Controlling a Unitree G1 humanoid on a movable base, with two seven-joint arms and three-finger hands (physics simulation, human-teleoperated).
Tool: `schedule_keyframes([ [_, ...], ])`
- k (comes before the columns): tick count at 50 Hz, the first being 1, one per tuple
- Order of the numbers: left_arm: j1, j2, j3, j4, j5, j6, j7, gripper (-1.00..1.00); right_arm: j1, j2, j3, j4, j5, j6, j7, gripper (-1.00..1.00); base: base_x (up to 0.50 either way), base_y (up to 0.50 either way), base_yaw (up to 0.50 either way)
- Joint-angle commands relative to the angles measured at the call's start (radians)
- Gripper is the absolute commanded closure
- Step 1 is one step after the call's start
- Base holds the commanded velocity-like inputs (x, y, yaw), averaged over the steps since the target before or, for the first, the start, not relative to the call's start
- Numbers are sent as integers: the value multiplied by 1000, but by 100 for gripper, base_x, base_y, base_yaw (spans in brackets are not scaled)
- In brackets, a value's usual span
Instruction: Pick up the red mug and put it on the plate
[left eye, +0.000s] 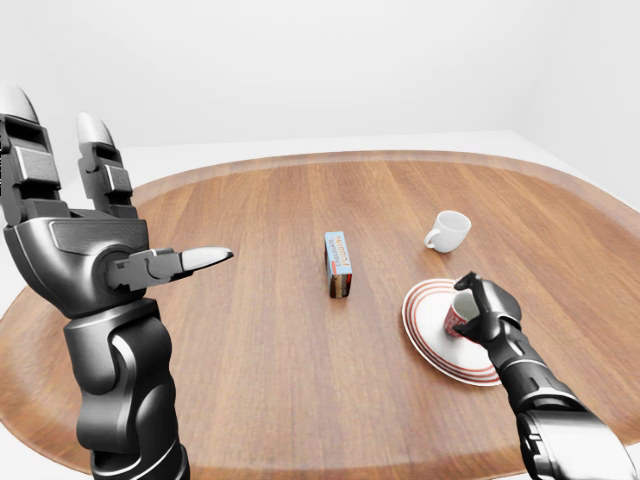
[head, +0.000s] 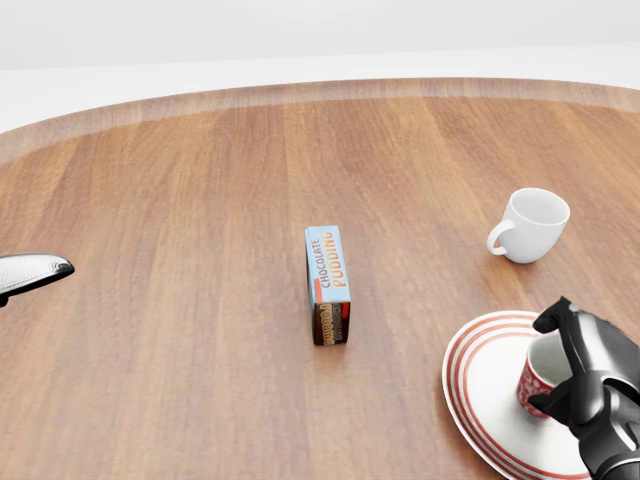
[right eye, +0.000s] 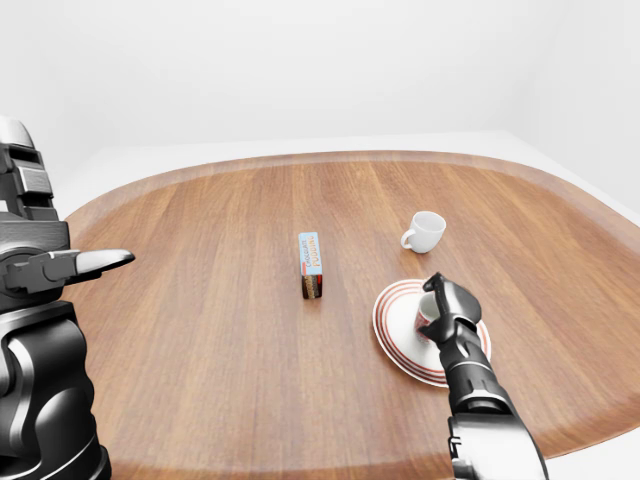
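The red mug (head: 536, 380) is small, red on the outside with some white marking on its wall, and white inside; it sits on the plate (head: 490, 395), toward the right part of it in the head view, and looks tipped a little rather than fully upright. The right hand (head: 585, 378) wraps its dark fingers (head: 560, 318) around the mug's rim and right side, gripping it. The plate is white with red rings round its rim and lies near the lower right of the wooden table (head: 200, 200). There is one red mug, one plate, one white cup (head: 530, 225) and one pudding box (head: 328, 284). The white cup stands upright above the plate in the head view, well apart from it, with its handle to the left. The box lies near the middle of the table, apart from everything else. The left hand (left eye: 85, 235) is raised at the left of the left-eye view, fingers spread open and holding nothing
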Motion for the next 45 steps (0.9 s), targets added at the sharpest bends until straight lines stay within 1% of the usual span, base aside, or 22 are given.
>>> schedule_keyframes([
  [1,1,0,0,11,4,0,-3,-100,11,-5,-6,-35,64,3,0,-100,0,0,0],
  [12,1,-5,-9,1,11,0,1,-100,45,7,-15,-114,65,32,41,-100,0,0,0],
  [16,2,-5,-7,10,16,0,-1,-100,74,20,-21,-183,64,63,67,-100,0,0,0],
  [18,1,-4,-7,16,20,0,-3,-100,89,26,-25,-214,61,73,74,-100,0,0,0],
  [24,9,-10,-14,-2,20,0,-3,-100,96,34,-31,-248,51,86,90,-100,0,0,0],
  [29,7,-10,-11,10,23,0,-6,-100,98,41,-37,-316,43,86,125,-100,0,0,0],
  [33,7,-10,-12,5,23,0,-6,-100,120,61,-44,-451,28,86,191,-100,0,0,0],
  [37,6,-9,-10,13,23,0,-7,-100,127,72,-48,-626,-23,86,280,-100,0,0,0],
  [38,6,-10,-11,14,24,0,-8,-100,125,74,-49,-690,-42,86,318,-100,0,0,0],
  [45,10,-12,-14,19,27,0,-11,-100,100,90,-66,-873,-112,86,431,-100,0,0,0],
])
